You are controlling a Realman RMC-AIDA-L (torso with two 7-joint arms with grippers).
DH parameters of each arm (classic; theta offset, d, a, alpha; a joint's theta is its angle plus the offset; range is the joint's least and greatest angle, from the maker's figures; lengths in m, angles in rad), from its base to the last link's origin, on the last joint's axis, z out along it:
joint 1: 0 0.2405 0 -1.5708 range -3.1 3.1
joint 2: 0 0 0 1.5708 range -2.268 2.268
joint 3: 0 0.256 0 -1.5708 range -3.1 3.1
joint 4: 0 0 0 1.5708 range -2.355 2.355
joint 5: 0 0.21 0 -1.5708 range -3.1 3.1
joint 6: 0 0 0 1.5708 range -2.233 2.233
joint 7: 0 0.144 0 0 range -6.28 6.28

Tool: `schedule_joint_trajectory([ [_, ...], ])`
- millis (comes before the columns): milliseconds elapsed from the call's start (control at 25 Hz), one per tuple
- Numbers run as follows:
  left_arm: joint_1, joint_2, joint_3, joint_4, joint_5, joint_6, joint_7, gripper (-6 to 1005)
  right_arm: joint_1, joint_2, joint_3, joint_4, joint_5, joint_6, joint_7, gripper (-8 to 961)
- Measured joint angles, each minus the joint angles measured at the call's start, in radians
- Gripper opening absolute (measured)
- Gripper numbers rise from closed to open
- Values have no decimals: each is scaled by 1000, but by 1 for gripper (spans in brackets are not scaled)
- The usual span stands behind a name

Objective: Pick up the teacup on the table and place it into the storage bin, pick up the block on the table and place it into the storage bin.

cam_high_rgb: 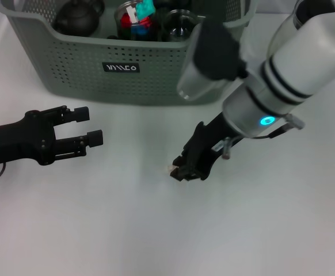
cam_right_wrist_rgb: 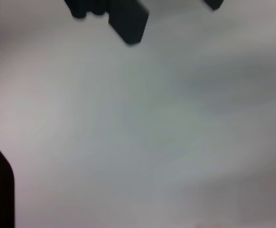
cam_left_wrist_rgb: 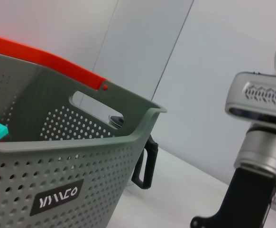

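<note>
Here, white table (cam_high_rgb: 127, 230); storage bin (cam_high_rgb: 156, 80) at far edge; left gripper (cam_high_rgb: 92, 126) fingers wide; right gripper (cam_high_rgb: 182, 171) low, fingers unclear.

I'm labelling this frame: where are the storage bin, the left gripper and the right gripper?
storage bin (cam_high_rgb: 69, 63): head view, perforated front wall left of the label.
left gripper (cam_high_rgb: 90, 125): head view, gap between its open fingertips.
right gripper (cam_high_rgb: 182, 171): head view, tip low over the table.
</note>
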Motion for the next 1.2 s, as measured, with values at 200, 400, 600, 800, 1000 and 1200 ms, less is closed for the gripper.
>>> schedule_joint_trajectory([
  [200, -1, 0, -1, 0, 0, 0, -1, 780, -100, -1, 203, -126, -17, -144, -55, 202],
  [400, -2, 0, -1, 0, 0, 0, -8, 779, -174, -1, 418, -237, 18, -288, -115, 202],
  [600, -3, 1, -5, 0, 0, 0, -13, 780, -202, -2, 628, -323, 90, -404, -148, 202],
  [800, -11, 2, -9, 0, 0, 0, -13, 779, -193, -3, 697, -310, 247, -378, -196, 203],
  [1000, -22, 0, -9, 0, 0, 0, -19, 780, -121, 3, 666, -260, 278, -247, -214, 203],
  [1200, -25, 0, -9, 0, 0, 0, -26, 780, -12, -7, 660, -214, 244, -77, -135, 203],
])
